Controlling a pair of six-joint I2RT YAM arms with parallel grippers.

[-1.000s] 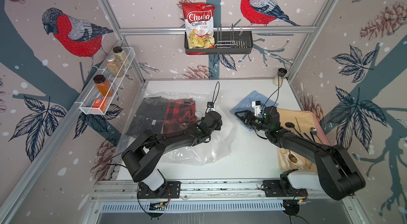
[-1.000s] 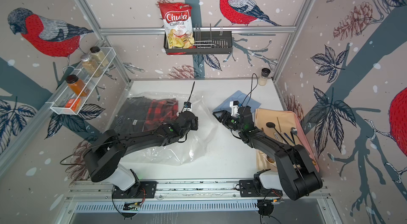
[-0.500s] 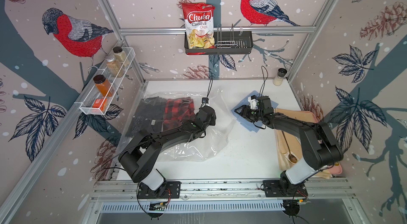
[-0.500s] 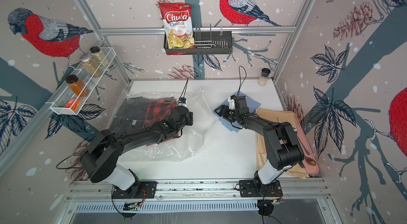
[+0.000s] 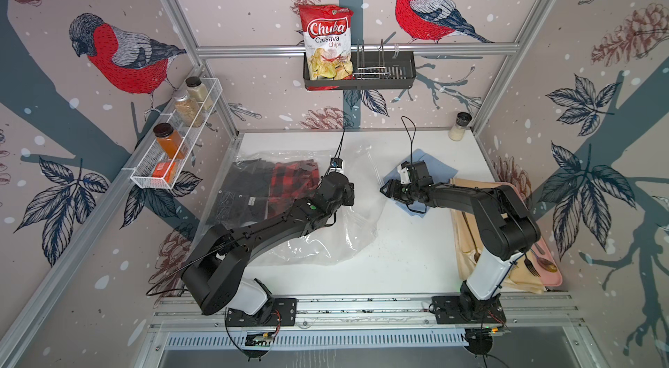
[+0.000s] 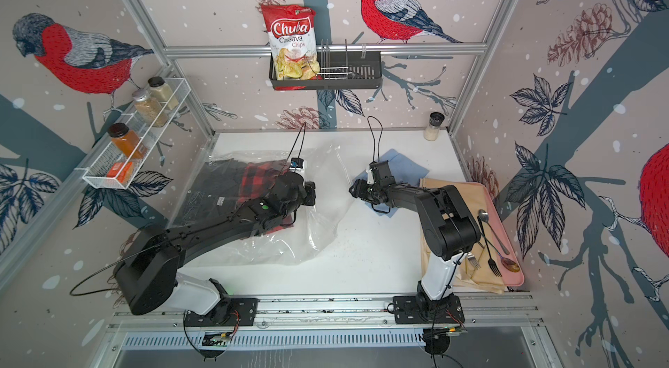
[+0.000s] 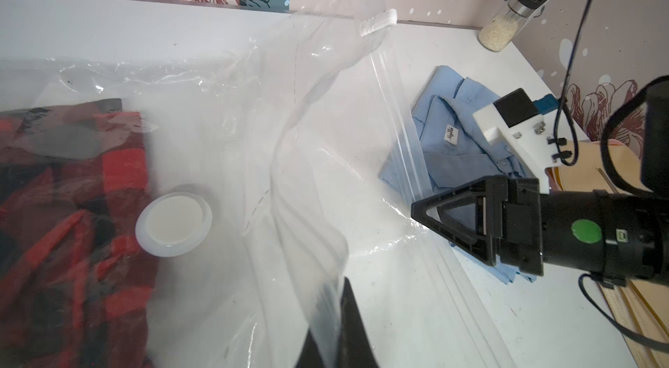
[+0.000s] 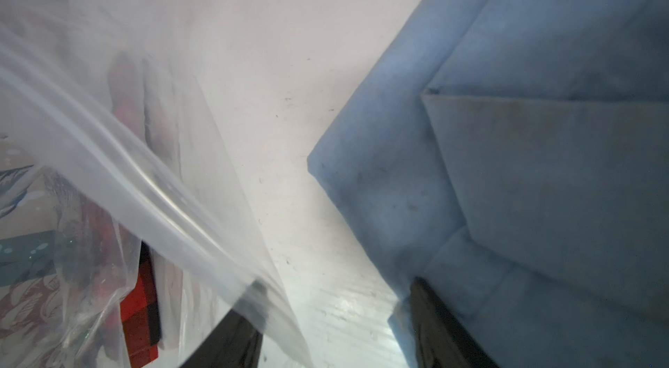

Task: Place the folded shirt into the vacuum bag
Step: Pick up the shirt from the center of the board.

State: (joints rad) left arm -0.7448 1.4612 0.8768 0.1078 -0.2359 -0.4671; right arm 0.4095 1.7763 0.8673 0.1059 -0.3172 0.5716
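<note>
Left claw is clamped on the top film of the vacuum bag, holding the mouth up off the bench. Right claw has its jaws partway apart and grips nothing. One finger sits at the corner of the folded shirt, the other is under bag film.

The shirt lies outside the bag, just beside the mouth.

Step in hand, as I read it, is grabbing the shirt:
- Keep the left lift steady.
- Get the lower jaw under every layer of the fold, or it fans out.
- Don't pinch the zip strip along with the cloth. It crosses the shirt's near edge (can't tell which lies on top).

What each view gives:
- **Left wrist:** the only one showing the valve, the shirt's label and the right claw side-on.
- **Right wrist:** the only one showing the jaw gap.
- **Both top views:** the whole bag, with a plaid shirt and a dark garment already inside, and free room near the mouth. The left claw's tips are hidden under its wrist there.
</note>
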